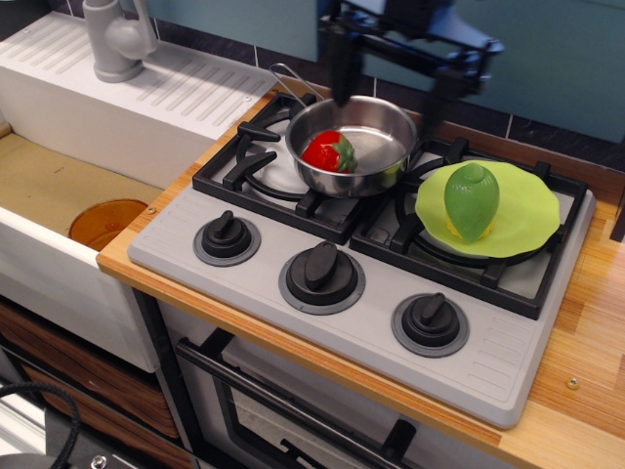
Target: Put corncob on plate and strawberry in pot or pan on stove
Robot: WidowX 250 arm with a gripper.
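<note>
Your gripper [391,86] hangs wide open and empty above the pan [354,145]. Below it the strawberry [328,151] lies inside; the corncob [472,200] stands on the plate [527,210] alongside.

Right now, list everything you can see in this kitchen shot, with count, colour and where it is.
stove: one, grey with black grates, on the wooden counter
knobs: three, black, along the stove's front edge
pan: one, shiny steel, on the back left burner, thin handle pointing back left
strawberry: one, red with green cap, inside the pan
plate: one, lime green, on the right burner
corncob: one, green, standing on the plate
orange dish: one, in the sink at left
faucet: one, grey, back left on the drainboard
oven door: one, black handle, below the stove
pincer: one, black, open, above the pan, holding nothing
</note>
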